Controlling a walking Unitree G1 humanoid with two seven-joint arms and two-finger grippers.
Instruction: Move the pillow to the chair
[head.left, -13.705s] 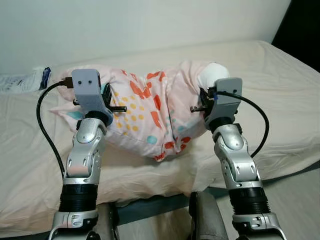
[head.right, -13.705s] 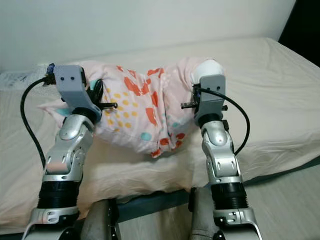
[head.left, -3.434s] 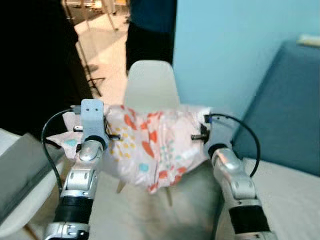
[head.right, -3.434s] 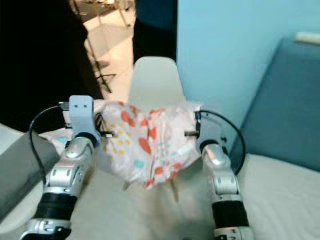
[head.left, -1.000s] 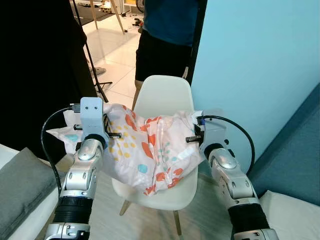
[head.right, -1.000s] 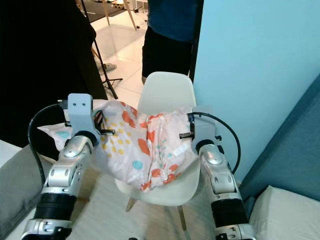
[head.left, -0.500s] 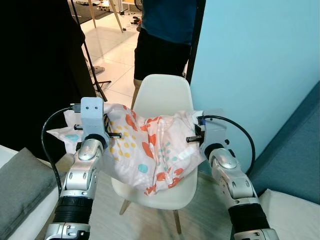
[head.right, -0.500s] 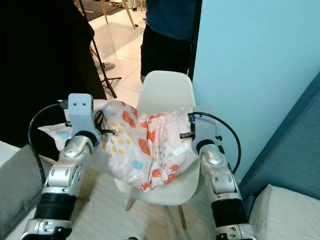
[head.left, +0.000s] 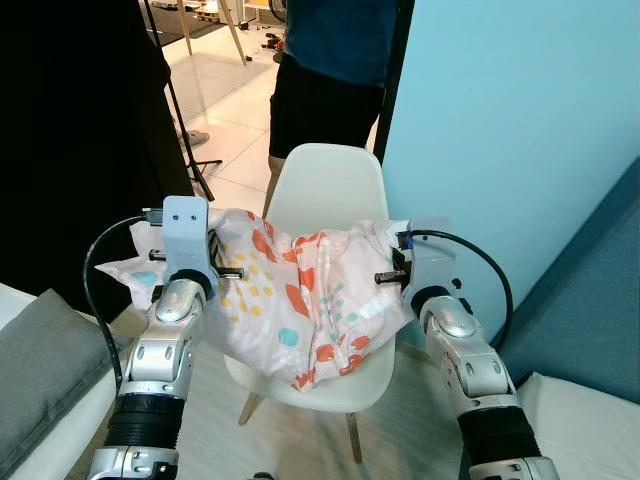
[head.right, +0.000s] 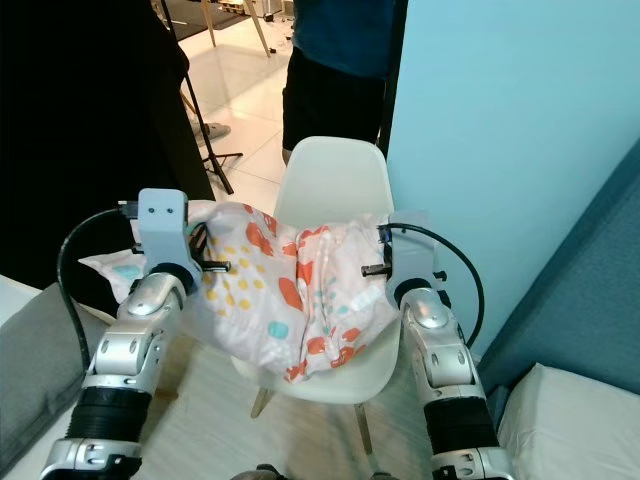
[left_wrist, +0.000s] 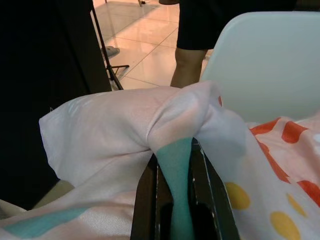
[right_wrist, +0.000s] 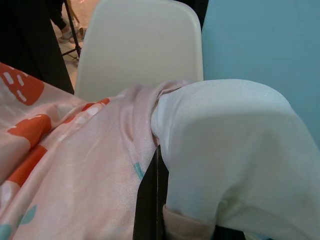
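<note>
A pink pillow (head.left: 300, 300) with orange, yellow and teal spots hangs between my two grippers, over the seat of a white shell chair (head.left: 325, 185). My left gripper (head.left: 222, 264) holds the pillow's left end; in the left wrist view its black fingers (left_wrist: 147, 195) are shut on a pinch of teal and pink fabric. At the pillow's right end my right gripper (head.left: 393, 276) is shut on the cover, with one black finger (right_wrist: 150, 200) showing under the white filling. The pillow's sagging middle covers the seat; whether it rests on it I cannot tell.
A person (head.left: 330, 90) in a dark blue top and black shorts stands just behind the chair. A black curtain and a tripod leg (head.left: 188, 130) are on the left, a light-blue wall (head.left: 500, 120) and blue sofa (head.left: 590, 290) on the right. A grey cushion (head.left: 40, 360) lies lower left.
I have lifted the pillow off the bed and carried it to the chair. Over the last second it has stayed at about the same height; both grips are unchanged.
</note>
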